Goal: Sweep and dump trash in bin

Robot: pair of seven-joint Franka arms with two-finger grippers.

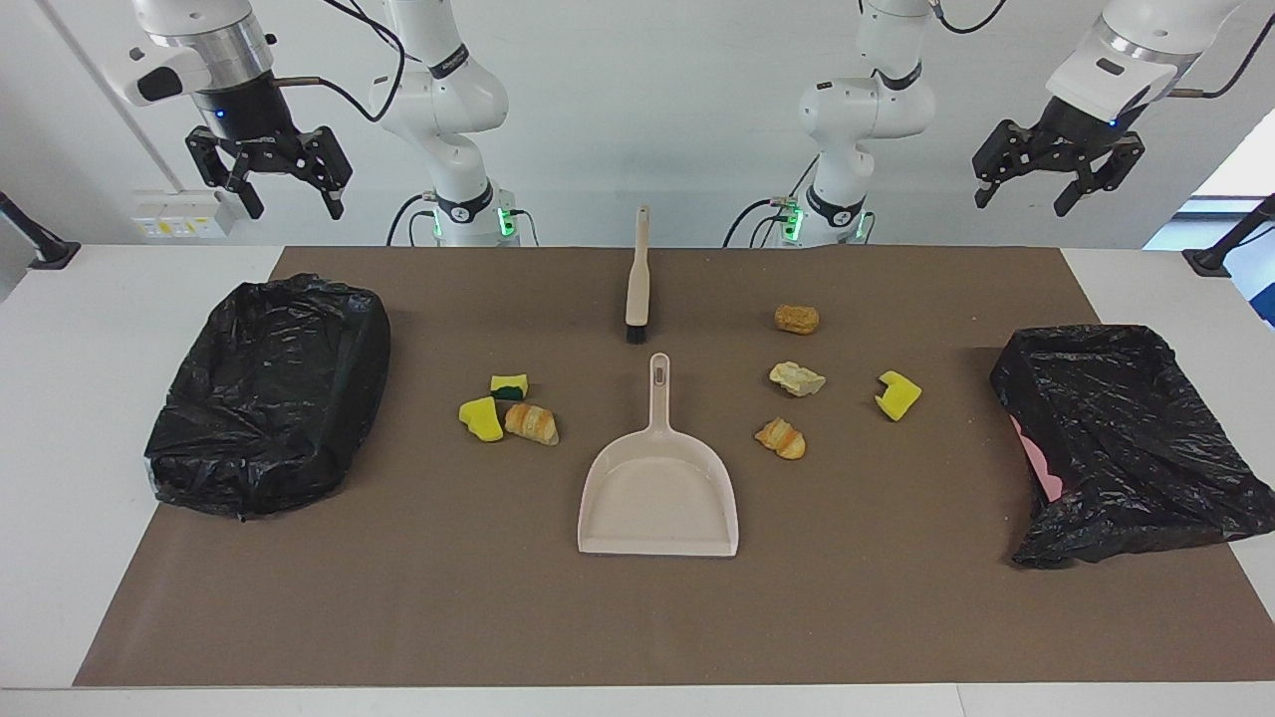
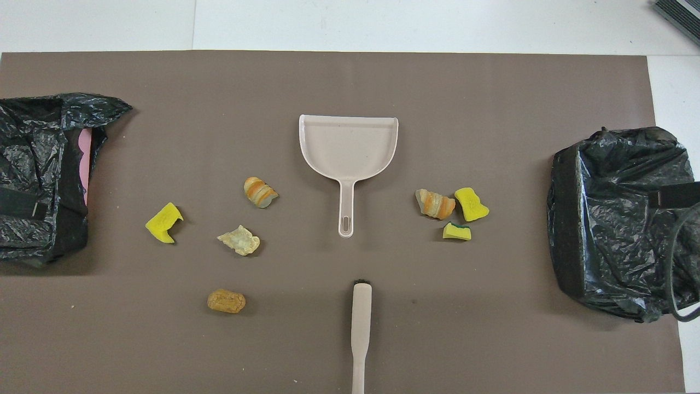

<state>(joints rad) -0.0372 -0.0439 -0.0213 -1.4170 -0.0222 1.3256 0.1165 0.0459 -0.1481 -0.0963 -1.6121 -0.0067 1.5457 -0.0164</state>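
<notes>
- Facing view: left gripper (image 1: 1058,189) and right gripper (image 1: 269,184), both raised at the robots' edge of the table, fingers spread wide, holding nothing. Dustpan (image 1: 657,493) mid-mat, brush (image 1: 637,279) nearer the robots.
- Overhead view: trash (image 2: 240,241), seven bits in two clusters flanking the dustpan handle; a black-bagged bin (image 2: 618,219) at each end.

A plain white wall (image 1: 647,110) stands at the robots' end of the white desk (image 1: 80,329). A wide brown paper mat (image 1: 637,617) covers most of it. A white socket strip (image 1: 179,214) sits on the wall toward the right arm's end.
</notes>
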